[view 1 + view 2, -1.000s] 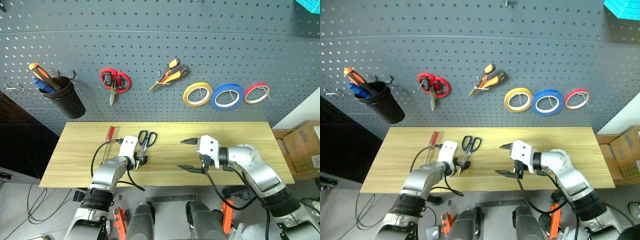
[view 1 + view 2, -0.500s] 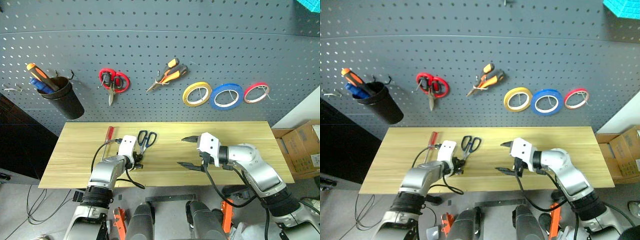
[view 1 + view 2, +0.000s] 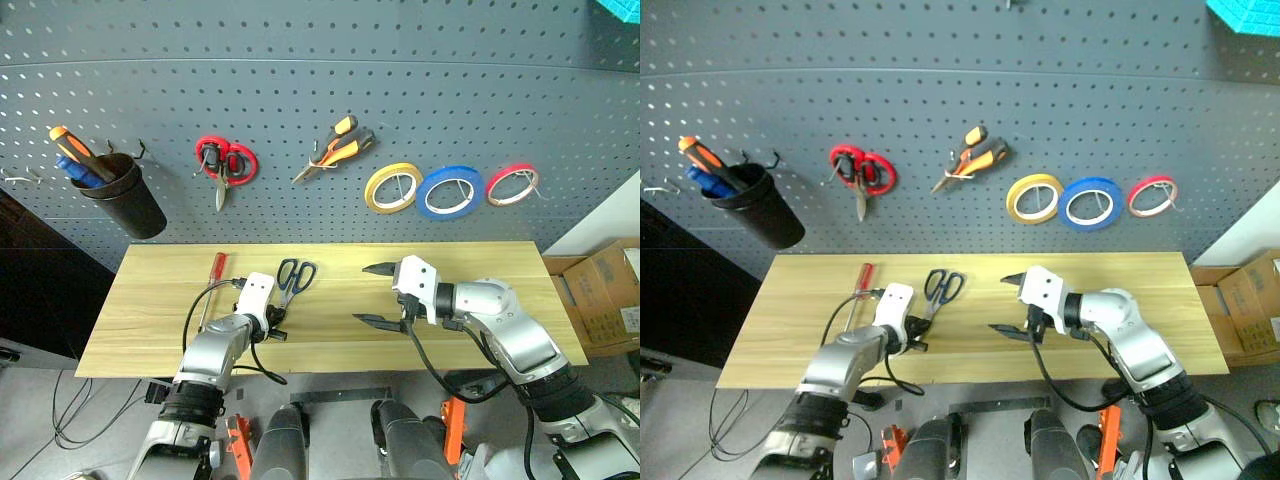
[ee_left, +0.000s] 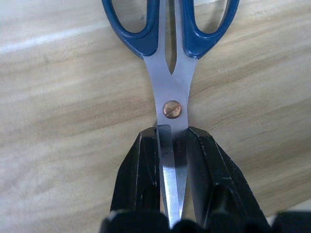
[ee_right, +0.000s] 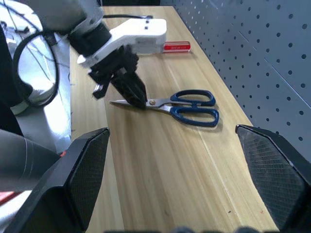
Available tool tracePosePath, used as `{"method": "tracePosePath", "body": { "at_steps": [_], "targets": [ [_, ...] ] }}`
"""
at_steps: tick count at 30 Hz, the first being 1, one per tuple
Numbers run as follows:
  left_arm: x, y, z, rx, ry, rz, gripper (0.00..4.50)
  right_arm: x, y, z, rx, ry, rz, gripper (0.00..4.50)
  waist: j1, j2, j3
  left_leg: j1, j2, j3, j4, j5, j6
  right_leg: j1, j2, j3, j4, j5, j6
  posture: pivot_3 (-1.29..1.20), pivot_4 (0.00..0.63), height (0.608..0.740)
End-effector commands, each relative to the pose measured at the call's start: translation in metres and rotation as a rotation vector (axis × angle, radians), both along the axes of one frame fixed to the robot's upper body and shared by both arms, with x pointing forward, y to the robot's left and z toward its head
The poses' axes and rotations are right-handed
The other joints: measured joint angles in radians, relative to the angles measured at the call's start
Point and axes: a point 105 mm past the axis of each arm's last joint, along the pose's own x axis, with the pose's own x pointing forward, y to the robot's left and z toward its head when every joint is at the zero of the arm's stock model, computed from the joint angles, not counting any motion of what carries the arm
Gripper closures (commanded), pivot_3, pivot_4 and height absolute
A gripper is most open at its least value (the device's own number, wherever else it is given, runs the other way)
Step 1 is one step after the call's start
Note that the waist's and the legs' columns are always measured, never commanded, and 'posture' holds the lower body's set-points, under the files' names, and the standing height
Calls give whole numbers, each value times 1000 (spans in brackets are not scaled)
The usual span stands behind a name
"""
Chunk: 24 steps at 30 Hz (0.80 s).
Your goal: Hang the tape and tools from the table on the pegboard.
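Dark-blue-handled steel scissors [image 3: 293, 276] lie on the wooden table [image 3: 150, 300], and my left gripper [image 4: 172, 141] is shut on their blades just below the pivot screw. Left of them on the table lies the red-handled screwdriver [image 3: 214, 275]. Over the table's middle my right gripper [image 3: 368, 295] hovers open and empty, turned toward the scissors [image 5: 184, 107]. On the pegboard [image 3: 300, 60] hang the orange-and-black pliers [image 3: 340, 145] and the blue tape [image 3: 450, 192].
Also on the pegboard are red-handled scissors [image 3: 225, 165], a yellow tape roll [image 3: 393, 187], a red tape roll [image 3: 514, 185] and a black cup [image 3: 128, 198] holding an orange-and-black screwdriver. Cardboard boxes [image 3: 610, 295] stand on the floor beyond the table's right end.
My left gripper has gone from open to shut on the scissors' blades. The right gripper has stayed open in nearly the same place.
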Motion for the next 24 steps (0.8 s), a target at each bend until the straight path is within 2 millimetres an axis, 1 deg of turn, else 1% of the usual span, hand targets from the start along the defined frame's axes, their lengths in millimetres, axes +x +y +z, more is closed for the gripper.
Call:
{"method": "tracePosePath", "body": {
  "at_steps": [1,5,8,13,18,21,22,24],
  "targets": [
    [-1,9,36,55,-183,15,4016,-2,-1,31,167,8,-60,0,0,-1,0,-3,0,-1,0,0,0,-2,0,-1,0,3,5,35,206,740],
    [-7,12,56,26,-278,64,4016,-12,3,51,338,80,-85,0,4,-2,-1,-10,1,-3,0,0,-1,-9,0,-3,1,4,6,62,169,740],
    [-14,12,73,19,-361,67,4016,-22,7,68,480,120,-70,0,6,-5,-4,-10,0,-3,0,0,-1,-9,0,-4,0,4,6,84,145,740],
    [-28,10,101,11,-545,62,4016,-34,8,86,615,130,-31,0,9,-15,-26,-10,0,-2,0,0,-1,-8,-1,-4,-1,4,6,118,110,740],
    [-42,2,109,74,-682,9,4016,-31,10,99,679,68,-25,0,13,-17,-54,-9,0,-1,1,0,-1,-8,-1,-3,0,4,6,141,83,740],
    [-37,4,117,126,-768,21,4016,-23,11,103,677,11,-37,0,24,-17,-65,-8,0,0,1,0,-1,-7,-1,-3,0,3,4,152,66,740],
    [-35,7,119,139,-787,39,4016,-22,12,103,673,-1,-36,0,28,-17,-71,-8,0,0,1,0,-1,-7,-1,-3,-1,3,2,153,63,740],
    [-30,16,123,151,-817,96,4016,-19,13,106,683,-19,-32,0,33,-17,-82,-8,0,1,2,0,0,-7,0,-3,-1,3,1,153,59,740]
  ]
}}
